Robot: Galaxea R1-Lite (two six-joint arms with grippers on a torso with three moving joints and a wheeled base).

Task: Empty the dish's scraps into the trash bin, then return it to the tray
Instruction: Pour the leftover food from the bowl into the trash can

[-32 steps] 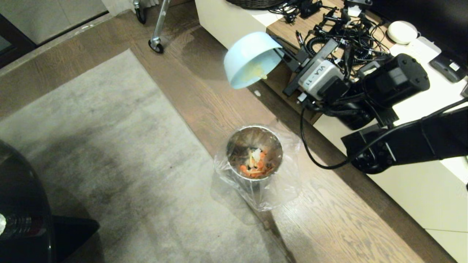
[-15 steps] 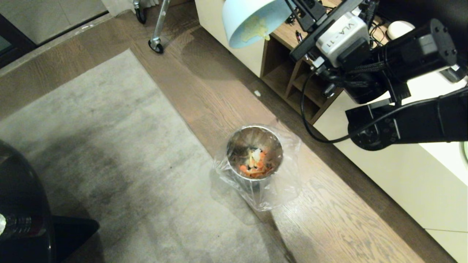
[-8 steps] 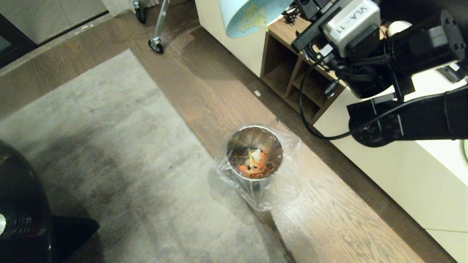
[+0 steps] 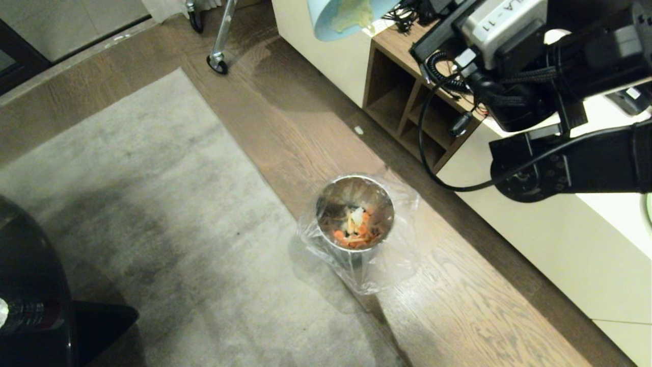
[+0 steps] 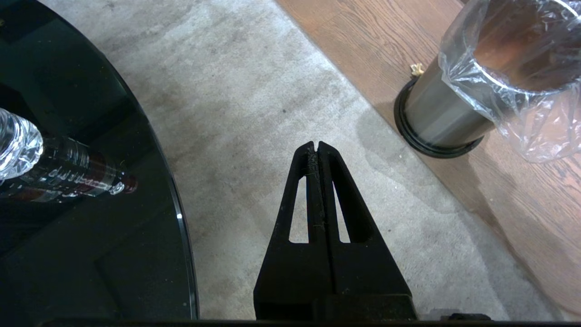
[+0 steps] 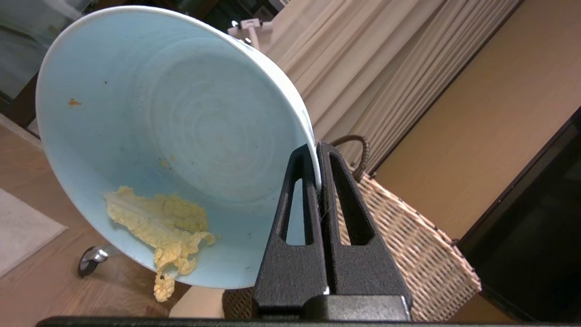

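Note:
My right gripper (image 6: 317, 150) is shut on the rim of the dish (image 6: 181, 136), a pale blue bowl held tilted on its side. A limp yellow leaf scrap (image 6: 159, 222) clings to its lower inside wall and hangs over the rim. In the head view the dish (image 4: 346, 20) sits at the top edge, above the cabinet corner and well away from the trash bin (image 4: 355, 214). The steel bin stands on the wood floor with orange and pale scraps (image 4: 356, 229) inside. My left gripper (image 5: 316, 144) hangs shut and empty over the carpet, near the bin (image 5: 454, 104). The tray is out of view.
A woven handled basket (image 6: 408, 236) stands behind the dish. A white cabinet with open wooden shelves (image 4: 407, 117) runs along the right, cables on top. A black glass table (image 5: 68, 254) bearing a plastic bottle (image 5: 27, 159) is at the left. A small bit (image 5: 415, 69) lies by the bin's base.
My right arm has lifted the dish up and back, from above the floor beside the bin to the top edge of the head view. The bin and left arm have not moved.

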